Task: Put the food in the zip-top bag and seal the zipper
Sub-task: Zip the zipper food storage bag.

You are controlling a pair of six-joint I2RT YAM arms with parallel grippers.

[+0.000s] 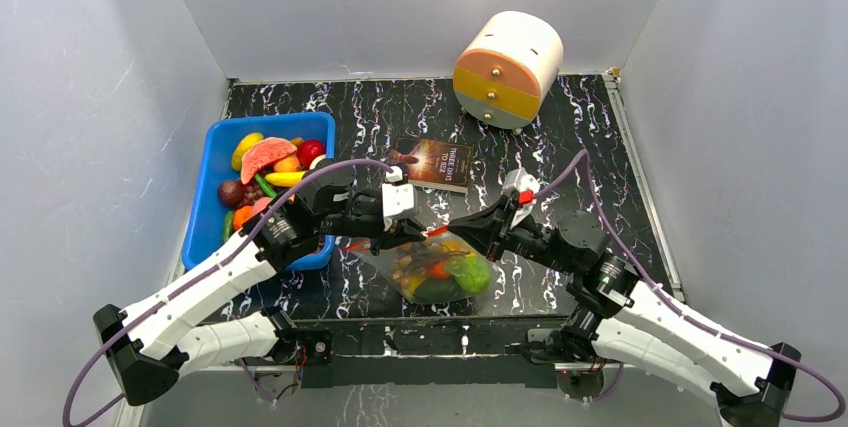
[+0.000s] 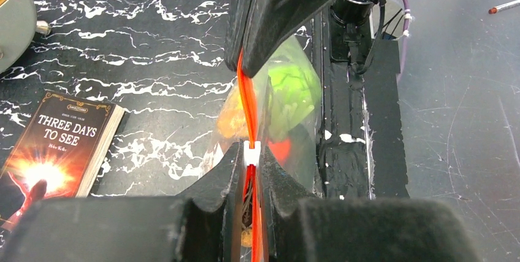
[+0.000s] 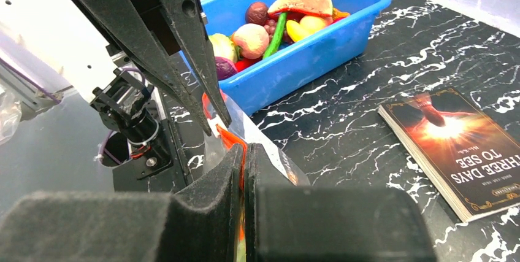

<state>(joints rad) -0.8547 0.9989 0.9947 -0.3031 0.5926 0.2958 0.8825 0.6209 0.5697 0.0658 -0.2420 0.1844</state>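
Closest in, the zip-top bag (image 1: 440,275) sits by the table's (image 1: 600,147) near edge with green, orange and red food (image 1: 468,272) inside, held up by its zipper (image 2: 247,99) between my two claws. My left claw (image 2: 250,173) is pinched on that red-orange strip with the pale slider (image 2: 252,153) right at its fingertips, and my right claw (image 3: 243,151) is clamped on the same strip further along. So the strip's long axis runs taut from left claw to right, and I reckon the slider travels leftward; farther off, the blue bin (image 1: 213,162) holds more food.
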